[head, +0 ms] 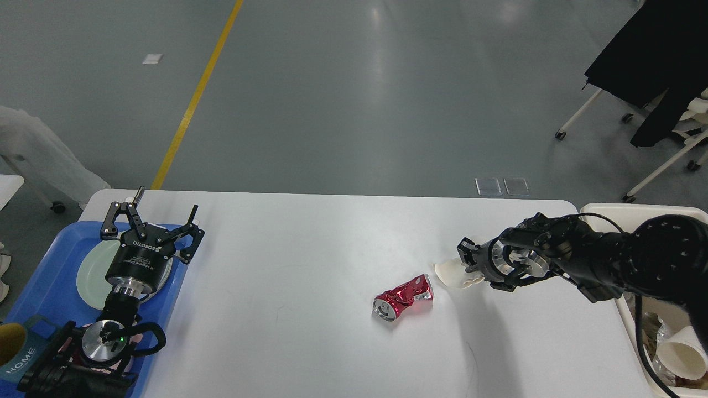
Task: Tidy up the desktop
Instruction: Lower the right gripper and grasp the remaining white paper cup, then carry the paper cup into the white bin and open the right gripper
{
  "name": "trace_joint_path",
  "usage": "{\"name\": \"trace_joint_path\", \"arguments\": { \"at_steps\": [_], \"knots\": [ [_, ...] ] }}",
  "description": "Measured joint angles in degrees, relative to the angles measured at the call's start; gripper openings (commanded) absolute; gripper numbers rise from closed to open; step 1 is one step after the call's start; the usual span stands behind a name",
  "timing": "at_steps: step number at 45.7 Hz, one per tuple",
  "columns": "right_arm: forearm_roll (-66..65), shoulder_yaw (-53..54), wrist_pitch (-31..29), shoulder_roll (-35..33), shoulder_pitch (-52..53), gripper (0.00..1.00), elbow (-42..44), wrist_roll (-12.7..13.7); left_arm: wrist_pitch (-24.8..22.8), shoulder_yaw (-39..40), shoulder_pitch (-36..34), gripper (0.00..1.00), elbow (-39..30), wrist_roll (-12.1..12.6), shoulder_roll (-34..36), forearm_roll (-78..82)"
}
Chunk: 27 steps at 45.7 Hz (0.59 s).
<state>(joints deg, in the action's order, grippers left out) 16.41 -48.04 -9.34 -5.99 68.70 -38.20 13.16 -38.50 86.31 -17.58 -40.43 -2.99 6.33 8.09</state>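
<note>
The desktop (310,249) is a wide white tabletop. My right gripper (463,266) is at its right part, shut on a squashed white paper cup (448,273) whose mouth points left, held just above the surface. A crushed red can (402,297) lies on its side just left of the cup and does not touch it. My left gripper (165,200) is open and empty at the far left, above the blue tray (50,276).
The blue tray holds a pale green plate (91,271) and a mug marked HOME (16,348). A cream bin (608,210) stands off the table's right edge with a paper cup (683,351) and other rubbish inside. Wheeled chairs stand far right.
</note>
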Motion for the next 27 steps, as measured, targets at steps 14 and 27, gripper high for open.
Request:
{"name": "trace_joint_path", "arguments": {
  "at_steps": [14,27],
  "knots": [
    [-0.26,-9.77,-1.39,-5.16,14.40,0.00,-16.81,-0.07,0.00,0.00,0.00,0.97,0.00,0.00,0.00,0.00],
    [-0.32,-22.58,-8.26,-6.92,40.28,0.00,-40.08,-0.67,0.00,0.00,0.00,0.97,0.00,0.00,0.00,0.00]
  ]
}}
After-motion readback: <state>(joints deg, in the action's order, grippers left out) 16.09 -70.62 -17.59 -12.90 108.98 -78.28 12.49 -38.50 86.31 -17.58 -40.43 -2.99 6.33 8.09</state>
